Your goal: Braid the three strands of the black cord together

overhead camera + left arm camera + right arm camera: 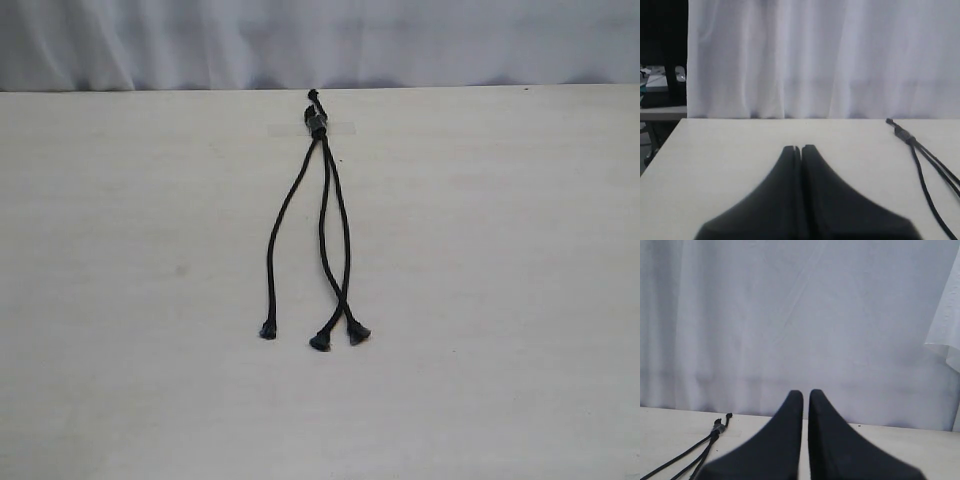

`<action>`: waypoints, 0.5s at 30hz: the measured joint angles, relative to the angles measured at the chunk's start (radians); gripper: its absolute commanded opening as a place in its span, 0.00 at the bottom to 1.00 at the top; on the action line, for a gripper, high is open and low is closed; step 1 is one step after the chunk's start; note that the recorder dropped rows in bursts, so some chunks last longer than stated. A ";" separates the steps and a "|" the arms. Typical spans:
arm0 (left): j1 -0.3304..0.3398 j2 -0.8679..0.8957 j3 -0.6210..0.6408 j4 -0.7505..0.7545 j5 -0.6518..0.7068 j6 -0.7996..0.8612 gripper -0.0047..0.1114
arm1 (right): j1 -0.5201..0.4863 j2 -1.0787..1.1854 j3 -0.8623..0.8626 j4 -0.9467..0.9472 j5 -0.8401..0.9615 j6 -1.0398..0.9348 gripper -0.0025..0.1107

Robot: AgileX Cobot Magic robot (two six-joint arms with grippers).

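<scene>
We see the black cord lying flat on the pale table, its knotted top at the end nearest the white curtain. The three strands run away from the curtain, unbraided. In the exterior view, one curves off alone to the left, and the other two cross once just before their flared tips. The left fingers are pressed together on nothing. The right fingers are likewise clenched and empty, and both pairs sit clear of the cord.

Open table flanking the black cord
</scene>
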 measured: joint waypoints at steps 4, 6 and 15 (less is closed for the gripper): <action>0.000 0.000 0.000 0.000 -0.024 0.000 0.04 | 0.000 0.000 0.000 0.000 0.000 0.000 0.06; 0.000 0.000 0.000 0.000 -0.029 0.000 0.04 | 0.000 0.000 0.000 0.000 0.000 -0.002 0.06; 0.000 0.114 -0.112 0.037 -0.066 0.000 0.04 | 0.000 0.030 -0.034 0.000 0.040 -0.004 0.06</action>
